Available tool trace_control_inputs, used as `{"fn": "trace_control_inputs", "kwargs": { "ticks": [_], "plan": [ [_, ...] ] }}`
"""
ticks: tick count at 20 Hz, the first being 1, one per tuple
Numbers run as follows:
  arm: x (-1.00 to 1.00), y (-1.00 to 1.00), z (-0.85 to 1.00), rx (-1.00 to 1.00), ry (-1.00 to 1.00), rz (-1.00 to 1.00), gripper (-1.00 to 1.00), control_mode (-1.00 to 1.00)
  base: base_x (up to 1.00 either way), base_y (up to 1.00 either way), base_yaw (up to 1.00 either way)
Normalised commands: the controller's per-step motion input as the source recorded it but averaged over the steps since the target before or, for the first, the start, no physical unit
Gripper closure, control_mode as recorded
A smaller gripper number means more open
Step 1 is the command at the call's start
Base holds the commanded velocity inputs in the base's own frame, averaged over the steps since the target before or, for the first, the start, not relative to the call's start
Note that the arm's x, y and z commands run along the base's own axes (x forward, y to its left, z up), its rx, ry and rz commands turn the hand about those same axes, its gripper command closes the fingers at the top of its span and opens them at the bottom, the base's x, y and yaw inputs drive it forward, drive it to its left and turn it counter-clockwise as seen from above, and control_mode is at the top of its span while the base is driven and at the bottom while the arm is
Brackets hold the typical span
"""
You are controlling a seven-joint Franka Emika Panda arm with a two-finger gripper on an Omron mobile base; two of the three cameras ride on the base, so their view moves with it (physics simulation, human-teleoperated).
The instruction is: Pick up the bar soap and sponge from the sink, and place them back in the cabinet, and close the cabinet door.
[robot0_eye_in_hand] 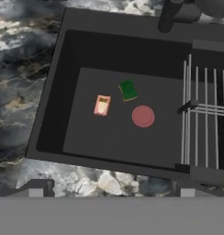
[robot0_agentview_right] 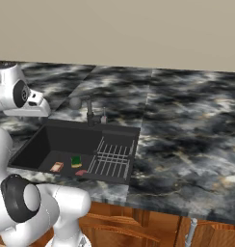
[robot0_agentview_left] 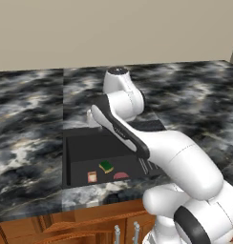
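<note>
green sponge (robot0_eye_in_hand: pixel 128 89) flat on black sink (robot0_eye_in_hand: pixel 54 114) floor, nr centre

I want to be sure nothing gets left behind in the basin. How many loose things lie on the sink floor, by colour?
Green: 1, the sponge
Orange: 1, a small rectangular block
Pink: 1, a round piece
Total: 3, all apart from one another on the floor of the sink, left of the wire rack.
</note>
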Motion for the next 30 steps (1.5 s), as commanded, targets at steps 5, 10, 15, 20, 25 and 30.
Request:
{"fn": "trace_control_inputs", "kwargs": {
  "ticks": [5,10,15,20,25,30],
  "plan": [
    [0.06,0.00,-0.29,0.00,0.02,0.07,-1.00,-1.00,0.00,0.00,0.00],
    [0.11,0.00,-0.30,0.00,0.01,0.09,-1.00,-1.00,0.00,0.00,0.00],
    [0.17,0.00,-0.33,0.00,0.00,0.10,-1.00,-1.00,0.00,0.00,0.00],
    [0.24,0.00,-0.34,0.00,0.00,0.10,-1.00,-1.00,0.00,0.00,0.00],
    [0.23,0.00,-0.38,-0.01,0.00,0.09,-1.00,-1.00,0.00,0.00,0.00],
    [0.13,0.00,-0.36,-0.01,0.00,0.09,-1.00,-1.00,0.00,0.00,0.00]
  ]
}}
